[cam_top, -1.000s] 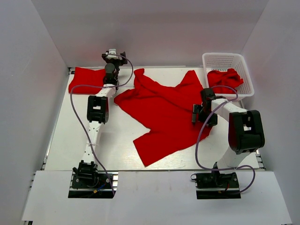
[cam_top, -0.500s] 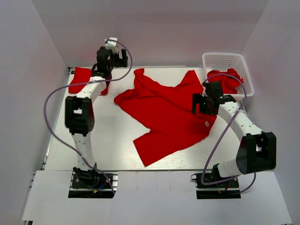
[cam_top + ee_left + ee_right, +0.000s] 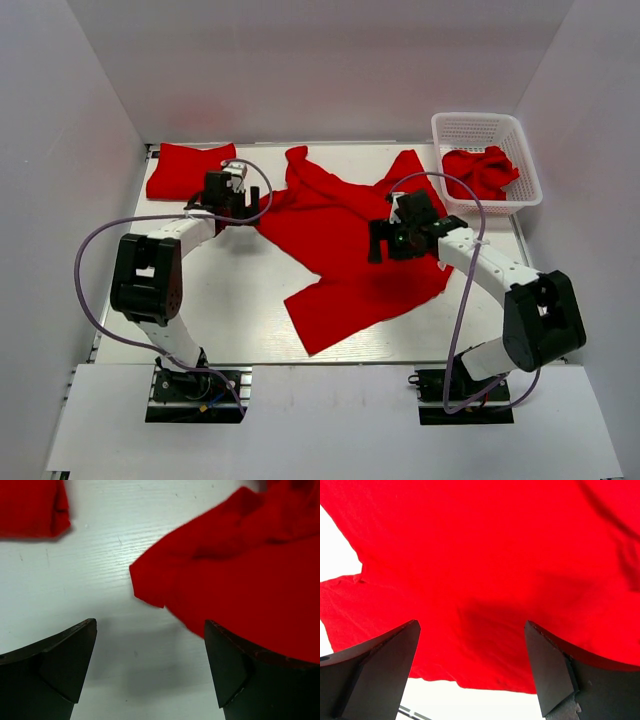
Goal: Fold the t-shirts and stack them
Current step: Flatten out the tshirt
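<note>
On the surface point(image 3: 230, 300), from above, a rumpled red t-shirt point(image 3: 345, 235) lies spread. Left wrist: left end effector point(image 3: 150, 624), released, beside its corner, may grab nothing. Right wrist: right end effector point(image 3: 470, 625), released over cloth, might pinch several layers.

Plain bright red cloth t-shirts point(image 3: 350, 240), unprinted, against a white, faintly wood-grained desk point(image 3: 240, 300); white plastic mesh basket point(image 3: 480, 128); black-fingered left end effector point(image 3: 150, 624) and right end effector point(image 3: 470, 624); lilac cables point(image 3: 79, 275).

Three red t-shirts: one folded t-shirt point(image 3: 185, 168), one spread t-shirt point(image 3: 350, 240), one crumpled t-shirt point(image 3: 482, 170). One white mesh basket point(image 3: 472, 127). Two grippers: left gripper point(image 3: 232, 190), right gripper point(image 3: 380, 240).
</note>
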